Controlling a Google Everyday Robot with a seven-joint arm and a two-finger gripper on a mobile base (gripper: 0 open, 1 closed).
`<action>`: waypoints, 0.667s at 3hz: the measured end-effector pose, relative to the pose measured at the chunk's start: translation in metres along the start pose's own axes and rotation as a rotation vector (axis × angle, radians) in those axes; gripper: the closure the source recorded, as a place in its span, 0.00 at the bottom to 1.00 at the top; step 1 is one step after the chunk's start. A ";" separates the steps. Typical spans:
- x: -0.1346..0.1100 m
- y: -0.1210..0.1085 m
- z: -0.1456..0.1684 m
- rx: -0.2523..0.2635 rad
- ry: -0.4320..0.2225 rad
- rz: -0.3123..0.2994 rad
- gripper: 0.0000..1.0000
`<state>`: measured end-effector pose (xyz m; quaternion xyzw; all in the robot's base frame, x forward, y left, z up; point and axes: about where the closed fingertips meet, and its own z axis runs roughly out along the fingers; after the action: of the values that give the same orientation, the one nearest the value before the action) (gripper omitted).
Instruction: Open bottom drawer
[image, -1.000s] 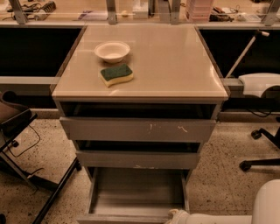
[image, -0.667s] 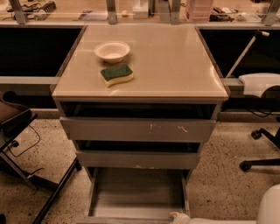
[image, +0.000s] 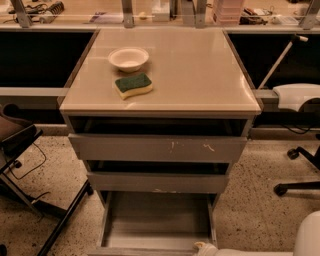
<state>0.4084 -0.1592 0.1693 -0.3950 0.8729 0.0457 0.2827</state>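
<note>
The bottom drawer (image: 157, 220) stands pulled well out of the cabinet, and its shallow grey tray is open to view and empty. Its flat front runs along the bottom edge of the view, mostly cut off. My gripper (image: 203, 246) is at the right end of that front edge, at the bottom of the view. My white arm (image: 250, 251) runs from it to the lower right corner. Above the bottom drawer are the mid-sized drawer front (image: 157, 182) and the widest front with white scratch marks (image: 157, 148), both pulled out a little.
A white bowl (image: 128, 58) and a green-and-yellow sponge (image: 133, 85) lie on the beige cabinet top (image: 200, 70). A dark chair frame (image: 30, 165) stands at the left. Office chair wheels (image: 295, 175) and a white armrest (image: 297, 95) are at the right. The floor is speckled.
The bottom drawer has slid slightly further out toward the camera, and my gripper has moved out with its front edge.
</note>
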 end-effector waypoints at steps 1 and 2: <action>0.000 0.000 0.000 0.000 0.000 0.000 0.58; 0.000 0.000 0.000 0.000 0.000 0.000 0.34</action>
<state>0.4084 -0.1591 0.1693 -0.3950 0.8729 0.0458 0.2827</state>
